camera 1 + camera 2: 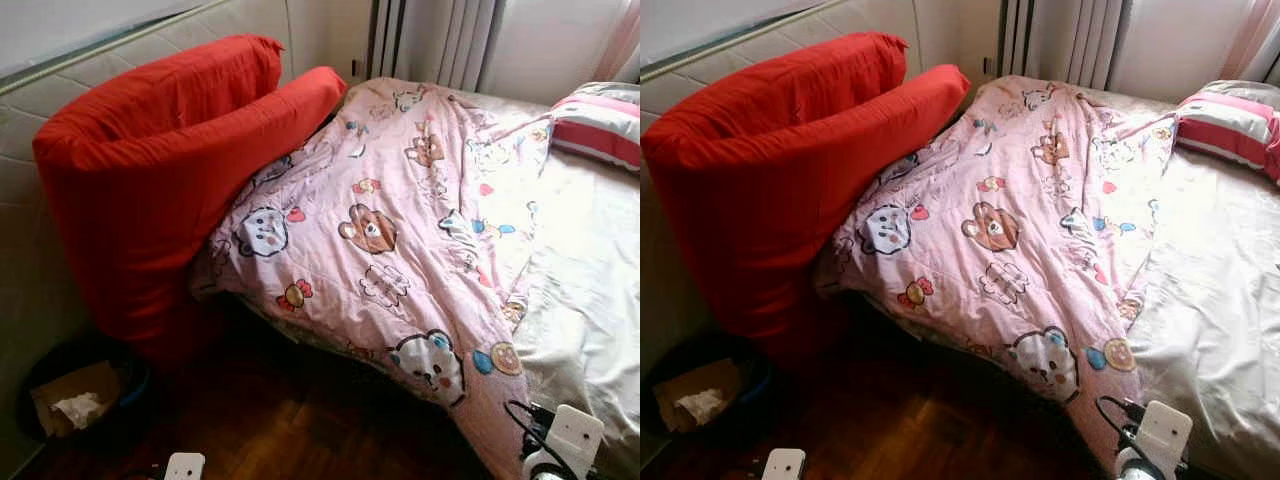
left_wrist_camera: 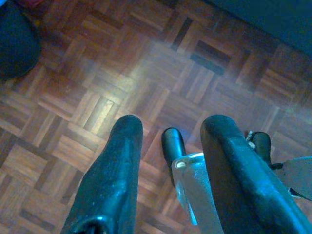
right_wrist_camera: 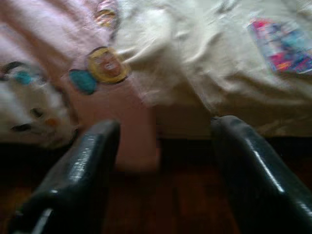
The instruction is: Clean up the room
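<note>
The pink quilt (image 1: 400, 220) lies crumpled across the middle of the frame, its lower corner spilling off the bed (image 1: 590, 300) toward the floor (image 1: 300, 420) at lower right. A red cushion (image 1: 150, 160) leans in the upper left, a striped pillow (image 1: 600, 120) sits at the upper right, and a dark bin (image 1: 80, 395) holds paper scraps in the lower left corner.

The right gripper (image 3: 163, 170) hangs with fingers spread, pointing at the quilt's hanging edge above the floor. The left gripper (image 2: 170, 161) is also spread, aimed down at bare parquet, holding nothing.

Risks as I judge them: a grab at the loose corner may catch only a thin fold and slip, or drag the whole quilt to the floor. Pulling could also tip the cushion toward the bin
</note>
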`<state>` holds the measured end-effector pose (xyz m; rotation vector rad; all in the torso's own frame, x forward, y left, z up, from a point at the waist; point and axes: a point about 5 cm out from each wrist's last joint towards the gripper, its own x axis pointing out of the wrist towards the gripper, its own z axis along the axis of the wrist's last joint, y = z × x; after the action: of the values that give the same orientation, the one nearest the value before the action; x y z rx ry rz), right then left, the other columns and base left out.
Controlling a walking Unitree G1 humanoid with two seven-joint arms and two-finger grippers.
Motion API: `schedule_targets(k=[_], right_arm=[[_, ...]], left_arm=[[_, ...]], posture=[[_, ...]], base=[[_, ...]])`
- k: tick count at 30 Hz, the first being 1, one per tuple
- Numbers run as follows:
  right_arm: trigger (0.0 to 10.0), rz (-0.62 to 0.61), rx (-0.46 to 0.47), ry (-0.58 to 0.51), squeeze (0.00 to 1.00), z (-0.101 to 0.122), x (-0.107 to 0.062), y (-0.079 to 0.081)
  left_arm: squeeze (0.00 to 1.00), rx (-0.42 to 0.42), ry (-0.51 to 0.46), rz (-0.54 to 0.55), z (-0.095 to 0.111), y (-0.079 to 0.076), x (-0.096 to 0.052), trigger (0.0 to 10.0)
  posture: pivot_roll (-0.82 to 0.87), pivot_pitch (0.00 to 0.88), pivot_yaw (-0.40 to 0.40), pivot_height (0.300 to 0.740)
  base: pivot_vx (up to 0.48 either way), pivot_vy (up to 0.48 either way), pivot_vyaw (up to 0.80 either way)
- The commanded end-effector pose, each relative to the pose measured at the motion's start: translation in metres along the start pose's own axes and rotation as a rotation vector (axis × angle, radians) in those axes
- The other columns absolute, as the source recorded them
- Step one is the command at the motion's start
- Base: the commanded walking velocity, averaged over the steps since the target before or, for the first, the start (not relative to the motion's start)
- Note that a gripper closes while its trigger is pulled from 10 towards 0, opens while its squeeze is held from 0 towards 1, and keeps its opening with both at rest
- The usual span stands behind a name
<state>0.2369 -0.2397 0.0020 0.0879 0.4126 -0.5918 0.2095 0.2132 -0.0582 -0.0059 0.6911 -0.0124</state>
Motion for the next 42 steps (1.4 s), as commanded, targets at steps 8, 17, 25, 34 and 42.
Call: schedule_targets(k=[8,17,25,34,42], right_arm=[[10.0,0.25,-0.155,0.213,0.0,-0.053,-0.008,0.021],[10.0,0.417,-0.374,0.488,0.0,-0.11,-0.035,0.01],[10.0,0.347,-0.323,0.521,0.0,-0.121,-0.041,-0.012],[10.0,0.358,-0.335,0.523,0.0,-0.125,-0.045,-0.008],[10.0,0.351,-0.328,0.511,0.0,-0.122,-0.043,-0.001]], left_arm=[[0.0,-0.009,0.075,0.019,-0.016,0.003,-0.005,10.0],[0.0,-0.023,0.108,0.038,-0.02,0.005,-0.006,10.0],[0.0,-0.036,0.138,0.052,-0.028,0.009,-0.01,10.0],[0.0,-0.029,0.136,0.05,-0.026,0.01,-0.009,10.0],[0.0,-0.031,0.126,0.044,-0.022,0.003,-0.006,10.0]], posture=[[-0.01,0.189,0.027,0.74],[0.0,0.16,0.023,0.74],[-0.01,0.142,0.032,0.74],[-0.01,0.148,0.032,0.74],[0.0,0.166,0.027,0.74]], base=[[0.0,0.0,0.0],[0.0,0.0,0.0],[0.0,0.0,0.0],[0.0,0.0,0.29],[0.0,0.0,0.76]])
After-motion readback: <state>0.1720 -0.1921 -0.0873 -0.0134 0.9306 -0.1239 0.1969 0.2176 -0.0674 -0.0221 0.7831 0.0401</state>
